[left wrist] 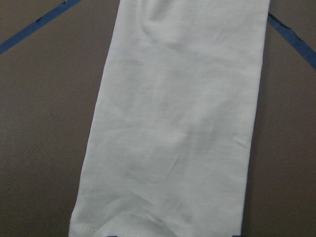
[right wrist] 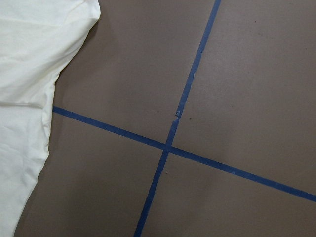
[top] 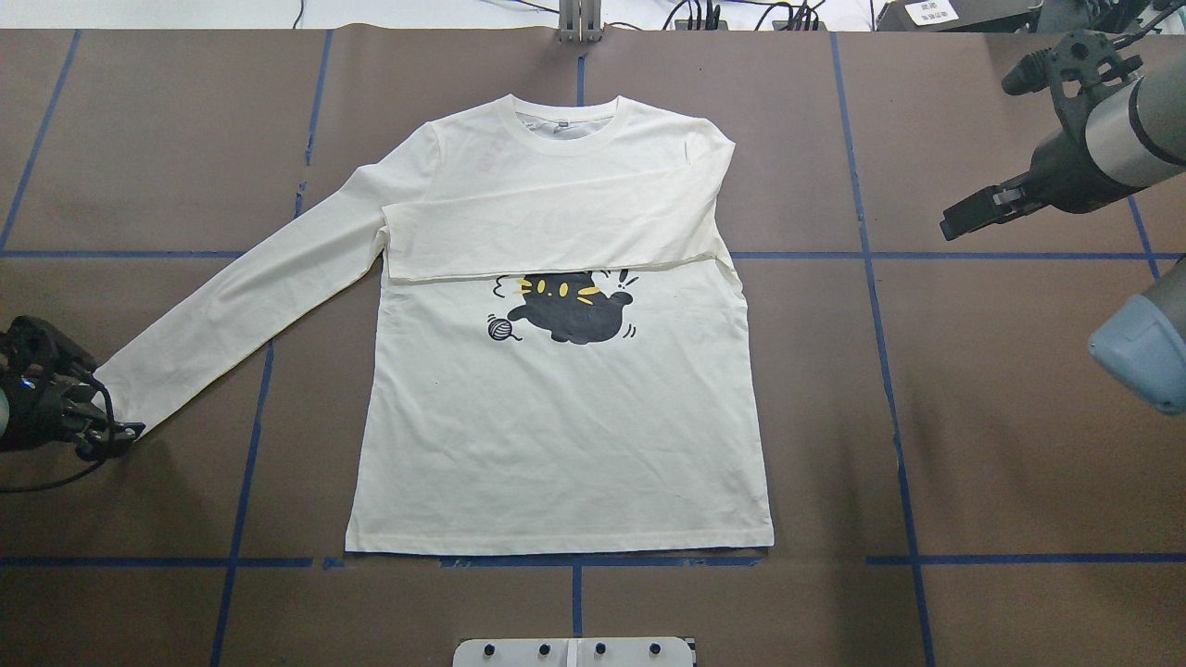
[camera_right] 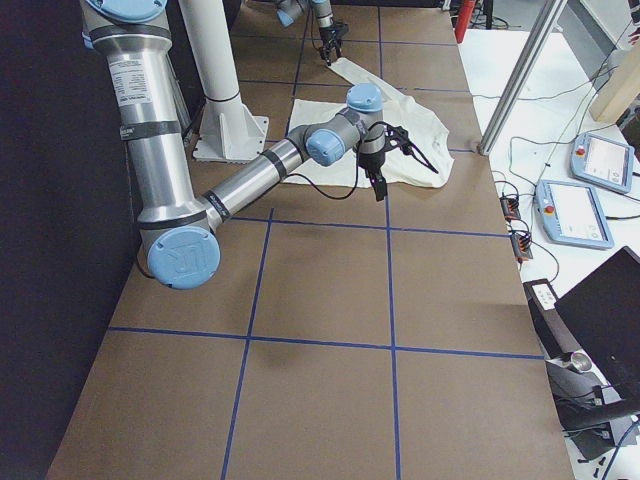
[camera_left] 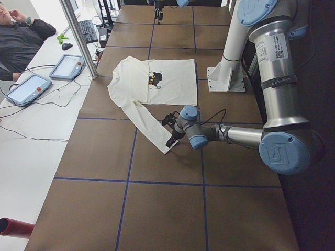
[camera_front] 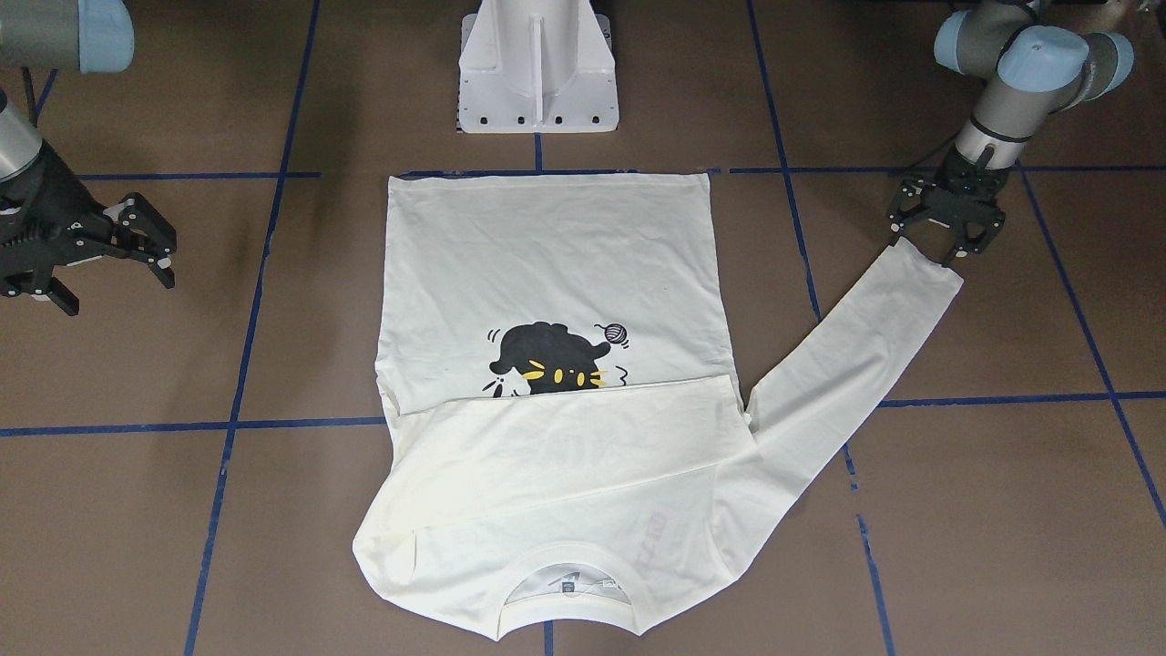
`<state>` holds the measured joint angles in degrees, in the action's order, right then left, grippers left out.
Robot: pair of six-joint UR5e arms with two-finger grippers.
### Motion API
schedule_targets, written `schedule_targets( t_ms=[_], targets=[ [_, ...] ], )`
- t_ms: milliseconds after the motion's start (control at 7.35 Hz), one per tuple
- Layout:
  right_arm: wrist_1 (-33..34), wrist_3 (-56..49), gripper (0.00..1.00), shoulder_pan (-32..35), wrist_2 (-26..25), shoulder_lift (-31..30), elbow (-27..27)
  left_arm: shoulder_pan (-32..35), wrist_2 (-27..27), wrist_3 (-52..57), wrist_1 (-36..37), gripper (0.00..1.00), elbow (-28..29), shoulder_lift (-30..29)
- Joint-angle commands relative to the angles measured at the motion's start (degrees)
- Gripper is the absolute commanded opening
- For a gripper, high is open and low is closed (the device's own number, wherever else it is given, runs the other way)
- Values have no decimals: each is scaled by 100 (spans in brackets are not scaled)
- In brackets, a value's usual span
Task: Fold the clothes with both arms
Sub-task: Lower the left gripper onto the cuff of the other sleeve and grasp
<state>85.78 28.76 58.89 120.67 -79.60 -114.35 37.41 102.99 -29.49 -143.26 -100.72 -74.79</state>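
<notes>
The shirt (top: 556,435) lies flat and face up in the middle of the table (top: 973,417), with its collar away from me and its hem toward my base (camera_front: 537,68). I judge it light, soft and limp. It will sag between any two points I lift, it creases easily, and it may drag on the brown surface rather than slide cleanly. There is one shirt with two sleeves. The folded sleeve (top: 556,232) is laid across the chest, just covering the top of the cat print (top: 570,310) beside the yarn ball (top: 500,327). The outstretched sleeve (top: 241,306) runs out at a slant toward my left side. The cuff (camera_front: 929,269) looks like the best place to take hold, pinching both layers at the seam so the sleeve comes over in one piece. My left gripper (camera_front: 925,248) sits right at that cuff with its jaws spread about the width of the sleeve and gripping nothing. My right gripper (camera_front: 117,287) hangs well apart from the cloth on the other side, its jaws likewise parted and empty. That makes two arms, two grippers and one white base. Blue tape lines (top: 888,398) cross the table in a grid.
</notes>
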Motion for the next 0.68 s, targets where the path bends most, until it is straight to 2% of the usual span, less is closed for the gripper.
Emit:
schedule_targets(
  t_ms=[0,272,408,544],
  targets=[
    [0,7,100,0,0,6,0,-76,2,5,-9,82,0,0],
    [0,7,100,0,0,6,0,-120,11,5,-18,81,0,-9],
    [0,7,100,0,0,6,0,-120,2,5,-18,59,0,0],
    [0,15,100,0,0,6,0,-120,11,5,-18,20,0,8]
  ],
)
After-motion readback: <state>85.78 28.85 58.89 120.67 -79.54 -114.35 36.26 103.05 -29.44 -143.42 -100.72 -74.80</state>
